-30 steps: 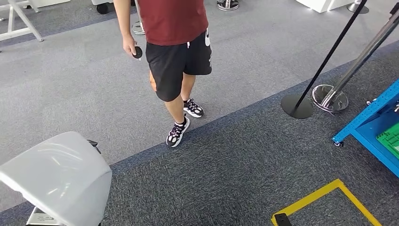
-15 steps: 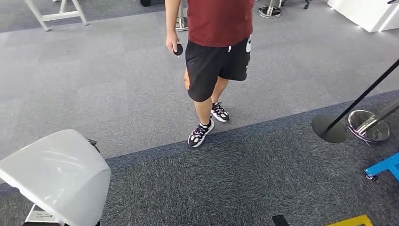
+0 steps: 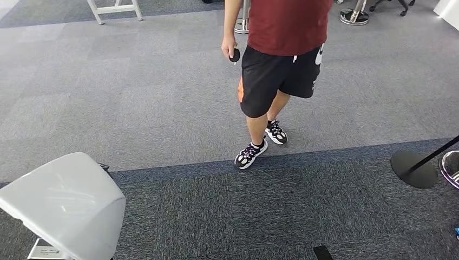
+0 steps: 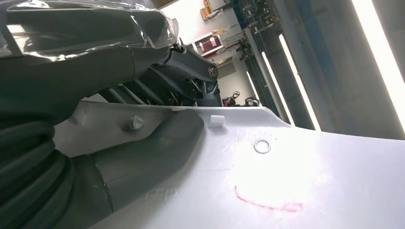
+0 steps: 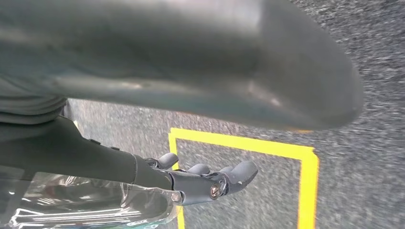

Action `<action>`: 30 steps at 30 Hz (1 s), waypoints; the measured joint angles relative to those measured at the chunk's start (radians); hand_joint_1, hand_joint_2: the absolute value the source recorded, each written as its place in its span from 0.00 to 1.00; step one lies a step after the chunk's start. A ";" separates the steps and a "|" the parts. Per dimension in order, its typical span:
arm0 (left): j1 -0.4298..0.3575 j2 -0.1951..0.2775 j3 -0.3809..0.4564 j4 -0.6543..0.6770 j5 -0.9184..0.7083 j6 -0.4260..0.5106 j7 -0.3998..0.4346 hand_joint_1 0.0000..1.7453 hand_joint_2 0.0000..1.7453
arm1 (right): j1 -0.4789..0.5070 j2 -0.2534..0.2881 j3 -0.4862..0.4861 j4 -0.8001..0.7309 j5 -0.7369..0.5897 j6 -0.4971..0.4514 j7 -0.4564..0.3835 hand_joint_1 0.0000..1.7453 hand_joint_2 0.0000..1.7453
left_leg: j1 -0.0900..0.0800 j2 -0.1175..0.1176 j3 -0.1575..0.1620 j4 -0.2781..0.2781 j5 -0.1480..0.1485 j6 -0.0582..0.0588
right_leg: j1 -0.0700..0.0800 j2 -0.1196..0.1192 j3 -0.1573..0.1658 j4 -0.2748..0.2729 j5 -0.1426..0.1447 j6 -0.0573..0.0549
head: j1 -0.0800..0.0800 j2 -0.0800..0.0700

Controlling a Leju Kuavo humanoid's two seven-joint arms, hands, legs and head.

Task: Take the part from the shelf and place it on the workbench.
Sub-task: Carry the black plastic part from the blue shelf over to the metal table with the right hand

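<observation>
Left hand: I am seeing my left hand [image 4: 143, 148] holding the white part [image 4: 296, 181]; the thick thumb is pressing flat on its smooth face, and the darker fingers are lying along its edge.
Part: in the head view the part [image 3: 65, 203] is sitting low at my left side. It is a smooth, glossy white moulded panel, curved like a shell, with a small ring mark and a faint red line on it.
Right hand: my right hand [image 5: 210, 181] is hanging over the floor with nothing in it, the fingers loosely extended and a little apart.
Relation: the part is already in the left hand, so that arm must do the placing. I am not seeing the workbench, so I cannot tell which way it lies.
Floor: beyond the part, dark rough carpet [image 3: 260, 216], then lighter grey carpet.
Person: farther from the part, a person [image 3: 281, 65] is standing, holding a small dark round thing.
Stand: far right of the part, a black round base [image 3: 414, 169].
</observation>
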 joint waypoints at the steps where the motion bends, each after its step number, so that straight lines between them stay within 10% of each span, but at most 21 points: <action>1: -0.001 0.000 0.000 0.000 0.000 0.000 0.000 1.00 1.00 | 0.000 0.000 0.000 0.000 0.000 0.000 0.000 0.00 0.00 | -0.005 0.028 0.036 -0.063 0.018 0.004 | 0.002 -0.009 0.004 0.000 -0.003 0.004 | 0.001 0.000; 3: -0.001 0.001 0.000 -0.001 0.001 0.000 0.000 1.00 1.00 | -0.001 0.001 0.000 0.000 0.000 0.000 0.000 0.00 0.00 | -0.016 0.059 0.068 -0.121 0.026 0.012 | 0.004 -0.028 0.011 -0.001 -0.010 0.013 | 0.001 0.000; 6: 0.001 0.005 0.000 -0.001 0.002 0.003 0.000 1.00 1.00 | -0.003 0.005 0.001 0.000 -0.001 0.000 -0.001 0.00 0.00 | -0.015 0.018 0.074 -0.130 0.031 0.024 | 0.002 -0.045 0.023 -0.002 -0.021 0.029 | 0.002 0.000; 10: -0.012 -0.001 0.000 0.006 -0.001 0.001 0.000 1.00 1.00 | -0.003 0.007 0.002 0.000 -0.006 0.000 -0.003 0.00 0.00 | -0.003 -0.039 0.082 -0.138 0.041 0.040 | -0.002 0.059 -0.067 0.194 -0.116 0.043 | 0.010 0.000; 12: -0.020 -0.007 0.001 0.014 -0.006 -0.012 0.000 1.00 1.00 | -0.001 0.005 0.002 0.000 -0.010 0.000 -0.001 0.00 0.00 | -0.003 -0.070 0.083 -0.138 0.041 0.041 | -0.002 0.073 -0.126 0.287 -0.131 0.045 | 0.012 0.000; 16: -0.037 -0.022 0.002 0.029 -0.023 -0.046 0.000 1.00 1.00 | -0.001 0.003 0.002 0.000 -0.020 0.000 0.003 0.00 0.00 | 0.001 -0.128 0.086 -0.130 0.035 0.031 | -0.008 0.117 -0.059 0.076 0.003 0.042 | 0.013 0.000; 20: -0.047 -0.028 0.002 0.040 -0.026 -0.053 0.000 1.00 1.00 | -0.001 0.002 0.001 0.000 -0.023 0.000 0.003 0.00 0.00 | 0.005 -0.166 0.070 -0.128 0.036 0.007 | -0.006 0.137 -0.030 0.005 0.026 0.023 | 0.013 0.000; 23: -0.053 -0.028 0.003 0.044 -0.027 -0.053 0.000 1.00 1.00 | -0.002 0.002 0.000 0.000 -0.023 0.000 0.002 0.00 0.00 | 0.003 -0.119 0.037 -0.075 0.003 -0.006 | -0.009 0.105 -0.026 -0.002 0.030 0.005 | 0.006 0.000; 27: -0.062 -0.028 0.002 0.058 -0.026 -0.046 0.000 1.00 1.00 | 0.006 -0.003 -0.001 -0.001 -0.022 -0.001 0.000 0.00 0.00 | 0.006 -0.046 -0.081 0.153 -0.090 -0.013 | -0.004 0.050 -0.027 -0.003 0.026 -0.005 | 0.000 0.000; 30: -0.063 -0.028 0.002 0.067 -0.019 -0.041 0.000 1.00 1.00 | 0.005 -0.005 -0.001 -0.001 -0.020 -0.001 -0.004 0.00 0.00 | 0.005 -0.024 -0.022 0.043 -0.019 -0.009 | -0.003 0.015 -0.022 -0.002 0.022 -0.003 | -0.001 0.000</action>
